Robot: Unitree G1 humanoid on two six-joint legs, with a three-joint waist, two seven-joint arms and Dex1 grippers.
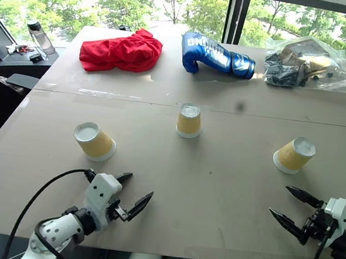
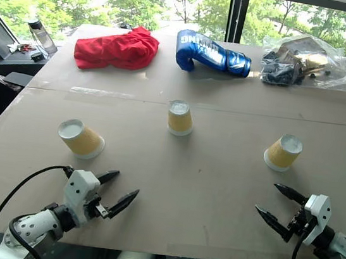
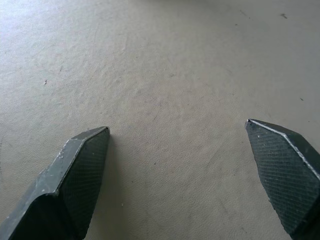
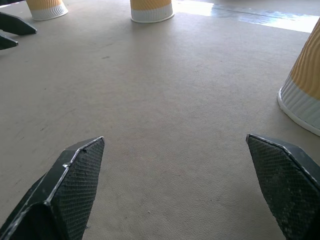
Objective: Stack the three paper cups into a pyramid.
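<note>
On the near edge of the surface [image 1: 228,194], the left gripper [image 1: 132,194] and the right gripper [image 1: 290,207] both hovered low with their jaws spread wide and nothing between them. The three paper cups stood upside down, each on its wide rim, well apart from one another. The left cup [image 1: 94,141] sat just ahead of the left gripper and a little to its outer side, near but not touching. The right cup [image 1: 294,154] stood ahead of the right gripper, close beyond its fingertips; in the right wrist view its ribbed side and white rim [image 4: 304,95] showed just beside one fingertip. The middle cup [image 1: 189,120] was farther out, between the two grippers and well beyond both.

Judging from this layout, the pyramid had not been started: no two cups stood side by side and none rested on another. All of the work seemed to remain, namely bringing two cups together as a base and setting the third on top.

Far beyond the grippers, along the back of the surface, lay a red cloth [image 1: 122,51], a blue boxing glove [image 1: 214,55] and a clear plastic bag [image 1: 312,65] of dark items, all clear of the cups.
</note>
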